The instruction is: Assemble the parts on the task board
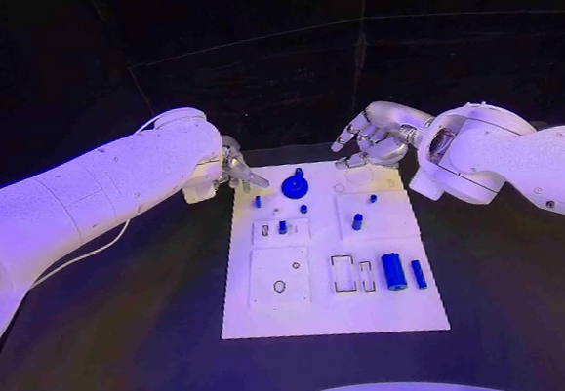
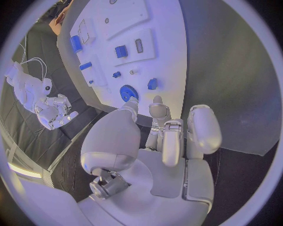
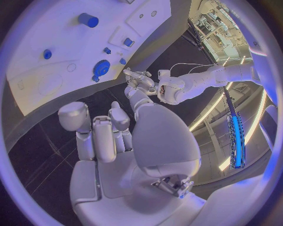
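Head view is showing both hands hovering at the far end of the board (image 1: 332,321), holding nothing. The left hand (image 1: 233,170) is sitting just off the board's far left corner; its fingers (image 2: 171,136) are lying loosely apart and part curled, released, with the tips pointing at the board edge near the gear (image 2: 128,92). The right hand (image 1: 374,140) is hanging over the far right corner, its fingers (image 3: 97,136) also spread and grasping nothing. The blue gear (image 1: 294,189) is lying at the far middle of the board, between the two hands, with a small peg (image 1: 257,200) just to its left. Further in, a short block (image 1: 283,226) is standing in a raised panel, and two small pieces (image 1: 359,221) are lying to its right. Near the close edge, a cylinder (image 1: 393,272) and a thin bar (image 1: 419,274) are lying side by side beside two rectangular slots. The board is resting on the black table (image 1: 146,333).
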